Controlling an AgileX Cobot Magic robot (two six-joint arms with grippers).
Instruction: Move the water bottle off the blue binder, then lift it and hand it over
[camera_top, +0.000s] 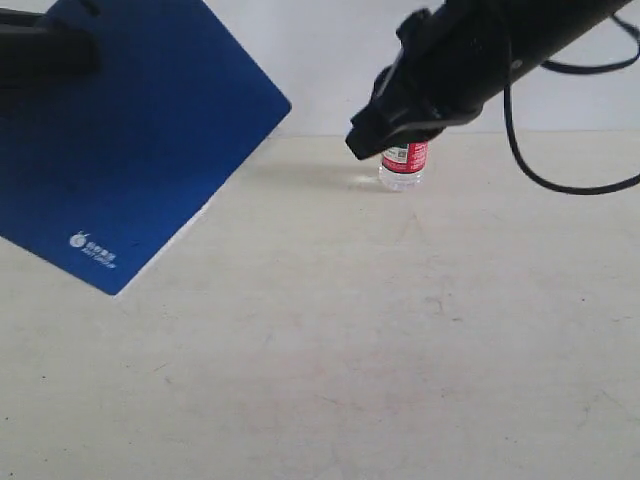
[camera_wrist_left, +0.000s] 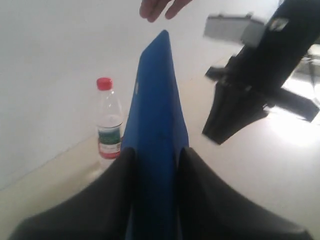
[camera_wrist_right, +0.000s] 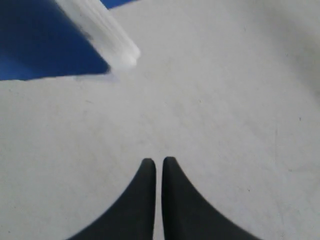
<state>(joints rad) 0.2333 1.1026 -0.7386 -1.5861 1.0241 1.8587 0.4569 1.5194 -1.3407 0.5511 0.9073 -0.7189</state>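
The blue binder (camera_top: 130, 150) hangs tilted above the table at the left, white logo at its lower corner, with my left gripper (camera_wrist_left: 156, 150) shut on its edge. That gripper shows as a dark shape (camera_top: 40, 50) at the binder's top. The water bottle (camera_top: 404, 165) stands upright on the table at the back, off the binder; its red cap and label show in the left wrist view (camera_wrist_left: 109, 125). My right gripper (camera_top: 362, 143) hovers in front of and above the bottle, hiding its top. Its fingers (camera_wrist_right: 159, 161) are shut with nothing between them.
A person's hand (camera_wrist_left: 160, 7) reaches in just beyond the binder's far corner. The right arm (camera_wrist_left: 250, 85) and its cable (camera_top: 540, 170) hang over the back right. The binder's white pages (camera_wrist_right: 105, 40) show in the right wrist view above the beige table (camera_top: 350, 350).
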